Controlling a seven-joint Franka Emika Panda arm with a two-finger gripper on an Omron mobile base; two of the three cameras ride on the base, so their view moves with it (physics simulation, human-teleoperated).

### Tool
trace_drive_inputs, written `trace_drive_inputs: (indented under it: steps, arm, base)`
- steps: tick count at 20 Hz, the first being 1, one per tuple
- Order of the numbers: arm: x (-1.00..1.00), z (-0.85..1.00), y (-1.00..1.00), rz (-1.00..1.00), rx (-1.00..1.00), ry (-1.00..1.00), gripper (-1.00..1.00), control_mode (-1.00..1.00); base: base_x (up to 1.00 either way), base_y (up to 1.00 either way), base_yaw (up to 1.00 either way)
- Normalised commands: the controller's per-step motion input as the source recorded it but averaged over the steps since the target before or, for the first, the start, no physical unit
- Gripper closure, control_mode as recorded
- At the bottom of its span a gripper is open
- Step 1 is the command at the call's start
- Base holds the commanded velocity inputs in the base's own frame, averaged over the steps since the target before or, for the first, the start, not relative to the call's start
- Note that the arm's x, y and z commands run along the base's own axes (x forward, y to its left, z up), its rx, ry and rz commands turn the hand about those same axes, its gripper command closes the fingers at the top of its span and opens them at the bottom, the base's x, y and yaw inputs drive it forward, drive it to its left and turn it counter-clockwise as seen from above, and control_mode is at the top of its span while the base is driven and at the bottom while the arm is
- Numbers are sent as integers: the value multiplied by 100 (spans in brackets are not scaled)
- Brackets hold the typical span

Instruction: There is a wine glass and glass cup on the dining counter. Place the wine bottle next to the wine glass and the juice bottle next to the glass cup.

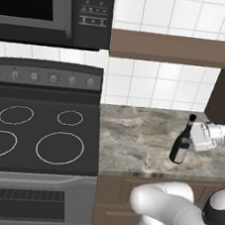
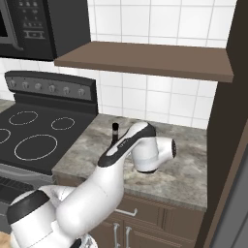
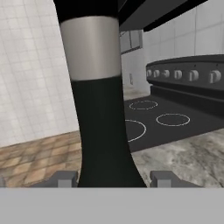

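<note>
The wine bottle [image 1: 181, 144], dark with a long neck, a dark cap and a pale label, leans slightly on the marbled kitchen counter [image 1: 136, 137] to the right of the stove. My gripper [image 1: 192, 138] reaches in from the right and is shut on its body. In the hand view the wine bottle [image 3: 98, 109] stands close up between my two fingertips [image 3: 65, 178], with the gripper [image 3: 113, 178] around it. From the right base view my arm hides most of the wine bottle [image 2: 115, 130], leaving just its cap and neck. The wine glass, glass cup, juice bottle and dining counter are out of view.
A black stove [image 1: 37, 135] with several ring burners lies left of the counter, under a microwave [image 1: 52, 7]. A brown wall shelf [image 1: 177, 48] hangs above the counter. A dark tall cabinet side [image 2: 227, 145] bounds the counter on the right. A tiled wall stands behind.
</note>
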Motion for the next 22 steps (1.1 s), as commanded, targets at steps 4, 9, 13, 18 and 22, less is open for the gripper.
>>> trace_drive_inputs:
  steps: [4, 9, 13, 18, 22]
  arm:
    - [-22, 0, 11, -13, 0, 0, 100, -100]
    - [-4, 0, 15, -4, 0, 0, 100, -100]
    - [0, 0, 1, -1, -1, 0, 100, -100]
    - [0, 0, 0, 0, 0, 0, 100, -100]
    - [0, 0, 0, 0, 0, 0, 100, -100]
  base:
    - [0, 0, 0]
    - [0, 0, 0]
    - [0, 0, 0]
    - [0, 0, 0]
    - [0, 0, 0]
